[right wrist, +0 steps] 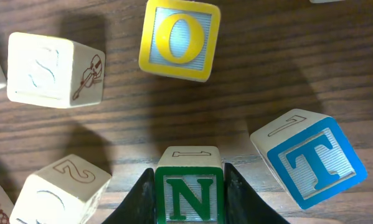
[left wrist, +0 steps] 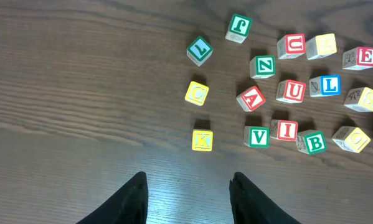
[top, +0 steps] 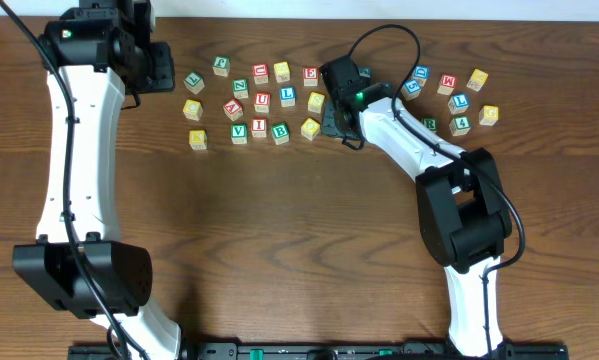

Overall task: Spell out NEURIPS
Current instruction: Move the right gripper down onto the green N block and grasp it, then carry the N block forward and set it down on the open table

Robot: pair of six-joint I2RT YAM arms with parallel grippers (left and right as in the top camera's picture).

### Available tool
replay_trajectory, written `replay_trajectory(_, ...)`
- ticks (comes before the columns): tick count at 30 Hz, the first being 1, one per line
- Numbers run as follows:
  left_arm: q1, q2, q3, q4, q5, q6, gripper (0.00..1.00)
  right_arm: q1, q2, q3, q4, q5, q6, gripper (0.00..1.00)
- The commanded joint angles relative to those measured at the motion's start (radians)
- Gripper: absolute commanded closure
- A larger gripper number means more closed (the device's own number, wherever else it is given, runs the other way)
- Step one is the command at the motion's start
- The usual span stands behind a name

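My right gripper (right wrist: pixel 190 176) is pinching the green N cube (right wrist: pixel 189 193), one finger flat against each side face, the letter facing my camera. The N sits just on my side of the yellow O cube (right wrist: pixel 179 38), apart from it. The blue T cube (right wrist: pixel 311 158) lies near, below and right of the O, touching nothing. My left gripper (left wrist: pixel 189 193) hangs spread and empty over bare tabletop (left wrist: pixel 80 93), farther from the O, so I judge this lift belongs to the right arm.

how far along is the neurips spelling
Done: nothing, no row of letters shows yet. In hand: the right gripper grips the green N cube. Left: placing N and all six others; red E, red U and red I sit scattered.
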Motion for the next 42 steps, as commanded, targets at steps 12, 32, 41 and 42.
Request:
replay_trajectory(12,-0.003,0.0,0.015,-0.003,-0.009,-0.004,0.57,0.081,-0.145,0.011,-0.22,-0.15,-0.116,0.82)
replay_trajectory(32,-0.003,0.0,0.015,-0.003,-0.009,-0.004,0.57,0.326,-0.078,0.007,-0.095,0.037,0.117,0.81)
replay_trajectory(41,-0.003,0.0,0.015,-0.003,-0.009,-0.004,0.58,0.364,-0.034,0.007,-0.061,0.068,0.161,0.81)
replay_trajectory(42,-0.003,0.0,0.015,-0.003,-0.009,-0.004,0.57,0.364,-0.033,0.007,-0.066,0.063,0.17,0.81)
